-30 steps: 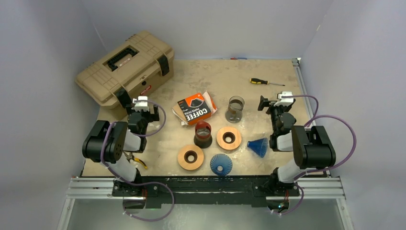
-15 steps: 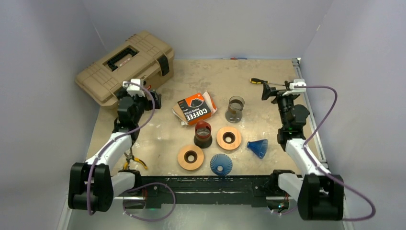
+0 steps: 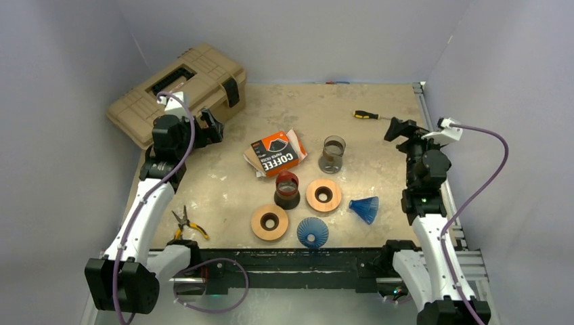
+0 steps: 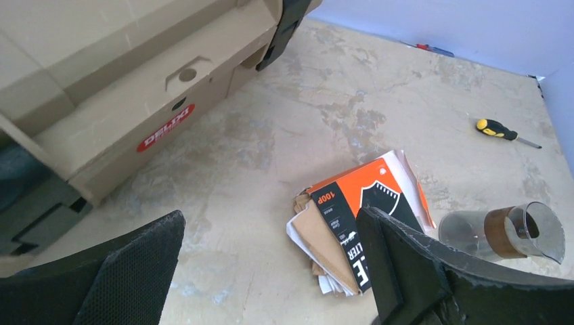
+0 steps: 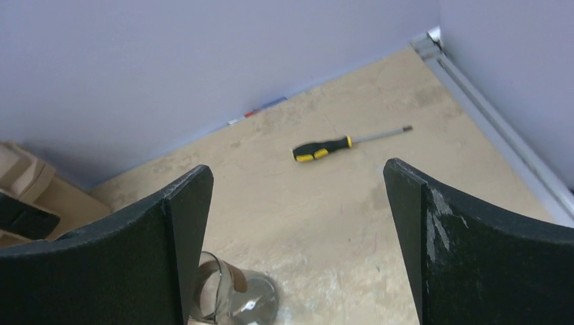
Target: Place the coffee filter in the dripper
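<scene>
The left gripper (image 3: pixel 211 127), jaws spread and empty, hovers by the toolbox (image 3: pixel 176 91), left of the filter pack (image 3: pixel 274 154) lying mid-table. I'd judge it best to descend on the loose brown filters (image 4: pixel 317 233) at its near-left edge and pinch just 1. The blue dripper (image 3: pixel 312 231) sits near, right of centre. The right gripper (image 3: pixel 396 128) hangs spread, far right.

Light: soft, even, from overhead; walls (image 3: pixel 304 34) w/ bluish cast.
Shadows: faint, short, under toolbox (image 4: pixel 135 81) edge, up-left of left jaws.
Glare: slight sheen on glass (image 4: pixel 504 233), right of left jaws.
Focus: fingers (image 5: pixel 122 271) soft near lens; table (image 5: pixel 325 203) btw. right jaws blurred.
</scene>
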